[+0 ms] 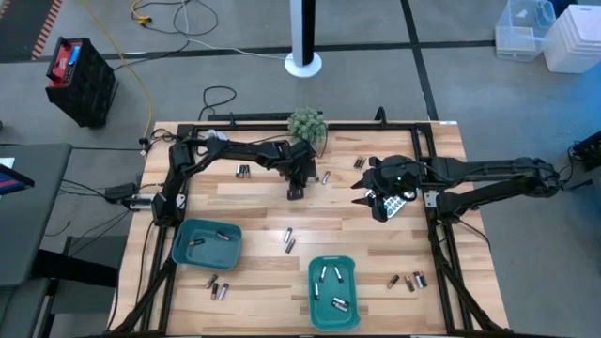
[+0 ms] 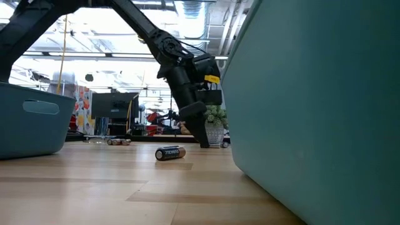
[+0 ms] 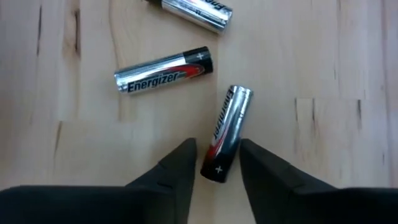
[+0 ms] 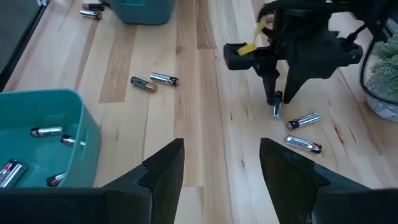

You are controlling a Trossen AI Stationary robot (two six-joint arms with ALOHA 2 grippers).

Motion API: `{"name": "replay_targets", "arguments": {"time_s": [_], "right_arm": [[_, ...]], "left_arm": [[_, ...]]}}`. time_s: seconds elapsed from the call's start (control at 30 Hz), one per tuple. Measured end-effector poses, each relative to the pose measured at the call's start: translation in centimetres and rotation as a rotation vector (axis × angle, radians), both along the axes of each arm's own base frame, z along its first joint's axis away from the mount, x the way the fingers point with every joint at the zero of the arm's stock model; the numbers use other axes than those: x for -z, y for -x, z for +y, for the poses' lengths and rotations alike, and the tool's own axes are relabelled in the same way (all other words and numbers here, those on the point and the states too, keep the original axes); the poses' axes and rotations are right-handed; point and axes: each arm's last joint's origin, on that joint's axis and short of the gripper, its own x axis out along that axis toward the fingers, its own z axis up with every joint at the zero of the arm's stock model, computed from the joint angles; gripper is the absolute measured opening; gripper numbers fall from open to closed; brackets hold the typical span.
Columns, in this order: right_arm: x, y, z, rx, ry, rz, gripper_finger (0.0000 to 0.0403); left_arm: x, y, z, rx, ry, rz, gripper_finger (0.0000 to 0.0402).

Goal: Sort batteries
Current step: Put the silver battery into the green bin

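My left gripper (image 3: 217, 154) (image 1: 296, 191) points down at the far middle of the table, open. Its fingertips stand on either side of the dark plus end of a silvery battery (image 3: 226, 127) lying flat on the wood, with thin gaps showing. Two more silvery batteries (image 3: 163, 71) (image 3: 199, 9) lie just beyond it. My right gripper (image 4: 221, 155) (image 1: 368, 192) hovers open and empty to the right, beside the grey calculator (image 1: 395, 203). Two teal trays (image 1: 180, 246) (image 1: 314, 293) near the front edge hold a few batteries each.
Loose batteries lie mid-table (image 1: 289, 239), near the front left (image 1: 218, 286), front right (image 1: 406, 280) and along the far side (image 1: 242, 171) (image 1: 359, 162). A small potted plant (image 1: 307, 124) stands at the far edge behind my left gripper. Black frame rails run along the table's sides.
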Motion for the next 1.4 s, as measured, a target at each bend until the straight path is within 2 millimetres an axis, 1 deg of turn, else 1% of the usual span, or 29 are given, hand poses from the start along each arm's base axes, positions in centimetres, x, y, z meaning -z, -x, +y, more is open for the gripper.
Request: {"name": "replay_targets", "arguments": {"time_s": [0.23,0.43,0.53,0.67,0.87,0.97,1.03,1.1,1.27,1.4], "right_arm": [[0.0,0.0,0.0,0.001,-0.002,-0.002,0.0223],[0.0,0.0,0.0,0.001,-0.002,-0.002,0.0224],[0.0,0.0,0.0,0.005,-0.007,-0.002,0.0223],[0.0,0.0,0.0,0.016,-0.020,-0.005,0.0224],[-0.3,-0.2,0.0,0.016,-0.019,-0.037,0.0224],[-0.4,-0.3,-0.1,0.029,-0.001,-0.057,0.0224],[-0.5,-0.4,-0.2,0.045,0.015,-0.068,0.0224],[-0.7,-0.5,-0.3,0.065,0.032,-0.082,0.0224],[-1.3,-0.9,-0.4,0.084,0.075,-0.162,0.0224],[-1.9,-1.1,-0.6,0.130,0.131,-0.217,0.0224]], "left_arm": [[0.1,0.0,0.0,0.000,0.003,0.005,0.0039],[0.1,0.0,-0.3,0.010,0.005,0.010,0.0039],[-0.2,0.0,-0.5,0.016,0.002,0.007,0.0039],[-1.5,0.4,-0.8,0.017,-0.017,0.000,0.0039],[-5.5,0.9,-1.8,0.041,-0.052,-0.092,0.0039],[-7.3,0.9,-3.3,0.076,-0.065,-0.140,0.0039],[-8.6,0.8,-4.7,0.112,-0.071,-0.175,0.0039],[-9.3,0.7,-6.4,0.160,-0.076,-0.195,0.0039],[-10.1,0.1,-11.6,0.325,-0.096,-0.241,0.0039],[-10.2,-0.2,-15.6,0.439,-0.101,-0.288,0.0039]]}}
